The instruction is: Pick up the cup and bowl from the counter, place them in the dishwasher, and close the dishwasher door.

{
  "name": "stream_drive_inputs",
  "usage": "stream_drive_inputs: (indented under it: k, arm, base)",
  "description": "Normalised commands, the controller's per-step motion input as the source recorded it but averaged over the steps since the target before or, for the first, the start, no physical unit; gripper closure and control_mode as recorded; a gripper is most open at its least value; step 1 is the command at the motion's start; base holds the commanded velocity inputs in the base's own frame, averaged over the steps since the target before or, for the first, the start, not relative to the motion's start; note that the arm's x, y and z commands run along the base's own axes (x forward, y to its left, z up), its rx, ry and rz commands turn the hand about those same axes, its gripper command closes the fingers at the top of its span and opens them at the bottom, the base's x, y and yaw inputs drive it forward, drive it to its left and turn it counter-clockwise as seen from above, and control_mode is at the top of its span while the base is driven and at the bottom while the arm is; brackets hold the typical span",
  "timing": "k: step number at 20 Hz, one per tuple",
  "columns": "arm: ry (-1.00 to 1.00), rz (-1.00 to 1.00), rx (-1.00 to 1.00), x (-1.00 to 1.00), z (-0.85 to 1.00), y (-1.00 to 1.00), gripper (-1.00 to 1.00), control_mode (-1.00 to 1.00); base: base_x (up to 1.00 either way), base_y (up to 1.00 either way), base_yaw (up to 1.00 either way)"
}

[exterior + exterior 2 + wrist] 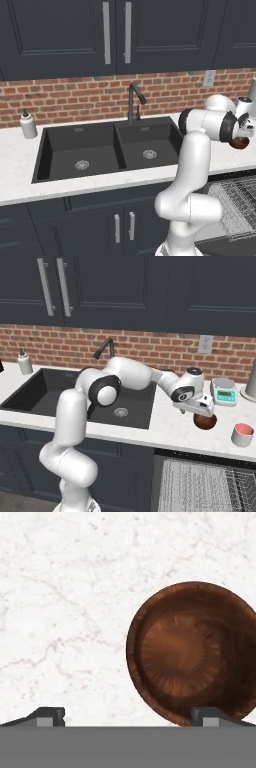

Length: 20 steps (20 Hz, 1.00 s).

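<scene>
A brown wooden bowl [192,654] sits upright on the white counter [65,612], right of the sink. My gripper [131,718] hangs open just above it. The bowl lies off to one side of the gap, and one fingertip [215,716] is over its near rim. From the base, the gripper [202,410] [244,135] points down over the bowl [205,422] [240,144]. A grey cup [243,435] with a pink inside stands further right, near the counter's front edge. The dishwasher's wire rack [200,486] [235,205] is pulled out below the counter. The dishwasher door is mostly hidden under the rack.
The black double sink [107,150] with its faucet [134,102] lies left of the arm. A soap dispenser [28,125] stands at the sink's far left. A small kitchen scale [223,391] sits behind the bowl by the brick wall, with a grey object [251,381] at the right edge.
</scene>
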Motion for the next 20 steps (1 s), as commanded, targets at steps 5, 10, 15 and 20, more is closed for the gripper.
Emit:
stream_drive_inputs:
  k: [5, 10, 15, 20]
  arm:
    - [0.03, 0.02, 0.02, 0.29, -0.19, 0.0, -1.0, -1.0]
    - [0.04, 0.01, 0.01, 0.03, -0.16, -0.06, -1.0, -1.0]
    - [0.02, 0.0, 0.01, 0.0, -0.11, -0.14, -1.0, -1.0]
    - [0.0, 0.0, 0.0, 0.01, -0.07, 0.0, -1.0, -1.0]
  base:
    - [0.0, 0.0, 0.0]
    - [0.0, 0.0, 0.0]
    - [0.0, 0.0, 0.0]
    - [0.0, 0.0, 0.0]
